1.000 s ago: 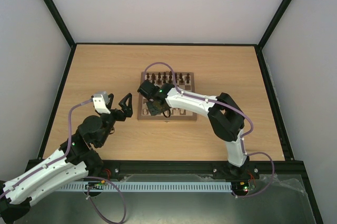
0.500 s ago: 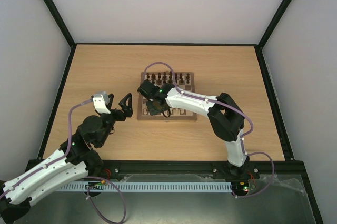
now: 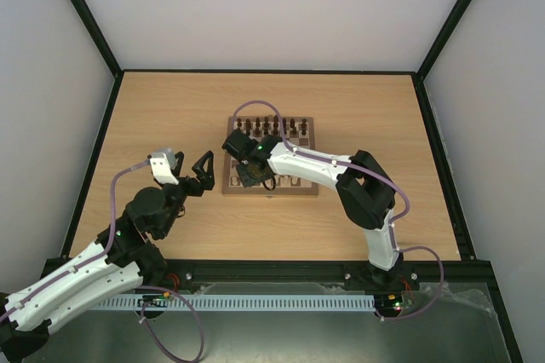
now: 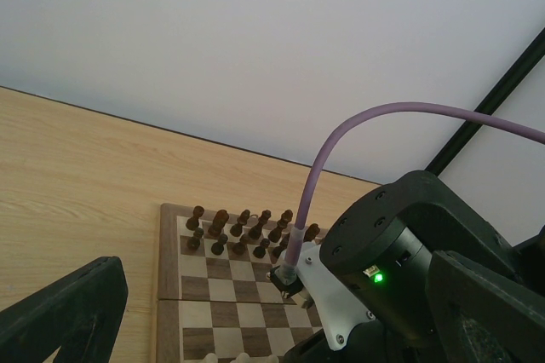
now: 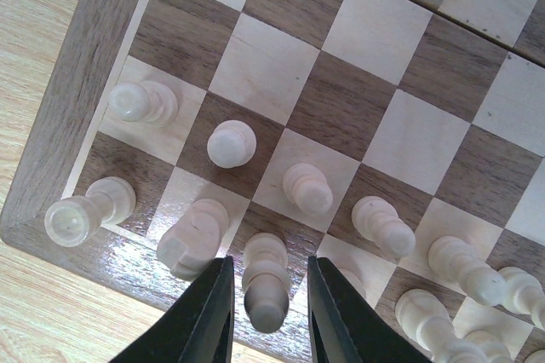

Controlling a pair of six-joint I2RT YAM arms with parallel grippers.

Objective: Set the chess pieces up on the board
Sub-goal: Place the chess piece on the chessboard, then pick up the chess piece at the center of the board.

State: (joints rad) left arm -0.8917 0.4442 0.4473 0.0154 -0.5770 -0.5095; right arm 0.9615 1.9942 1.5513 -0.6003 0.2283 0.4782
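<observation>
I see my right gripper (image 5: 268, 265) at bottom centre, jaws slightly apart around a pale piece (image 5: 266, 295) on the board (image 5: 60, 124), arm stretched over it. My left gripper (image 3: 194, 171) gapes wide.

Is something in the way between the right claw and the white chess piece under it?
No. The pale piece stands in the gap between the right claw's two fingers, with nothing between them. A neighbouring pale piece stands close beside it.
</observation>
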